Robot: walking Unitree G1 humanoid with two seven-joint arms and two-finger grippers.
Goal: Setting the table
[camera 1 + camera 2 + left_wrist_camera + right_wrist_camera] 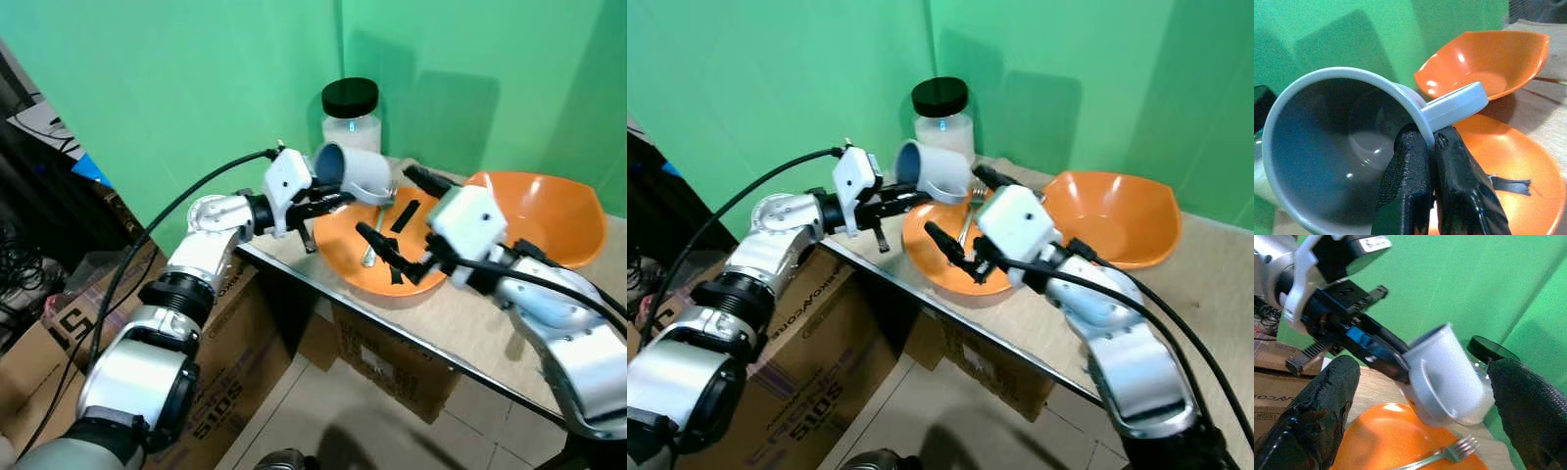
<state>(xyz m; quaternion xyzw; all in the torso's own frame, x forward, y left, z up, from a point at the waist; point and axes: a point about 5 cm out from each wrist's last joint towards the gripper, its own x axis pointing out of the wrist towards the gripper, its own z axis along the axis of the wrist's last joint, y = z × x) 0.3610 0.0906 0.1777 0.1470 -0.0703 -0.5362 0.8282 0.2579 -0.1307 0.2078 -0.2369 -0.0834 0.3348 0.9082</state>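
A pale grey-blue ceramic mug [355, 169] hung in the air above the near rim of a shallow round orange plate [338, 247], tipped on its side so that its long axis ran roughly level and its open mouth faced back toward the robot and its left. The left gripper [338, 196] was clenched on the mug's wall at the rim, one finger inside and one outside, close to the handle. The handle [1457, 104] stuck out toward a deep orange bowl [549, 213] that sat just beyond the plate, touching or nearly touching it.

A silver metal fork [1442, 456] lay in the plate. The right gripper [404, 226] hovered over the plate with its fingers spread wide apart, holding nothing, the mug framed between them in the right wrist view.

Behind the mug stood a frosted glass jar with a black lid [351, 116]. All of it rested on a light wooden table [460, 328] set against a green backdrop [196, 88]. The plate sat close to the table's near edge; below that edge were cardboard boxes [220, 352] on a tiled floor [323, 411]. Bare tabletop lay open in front of the bowl, on the robot's right.
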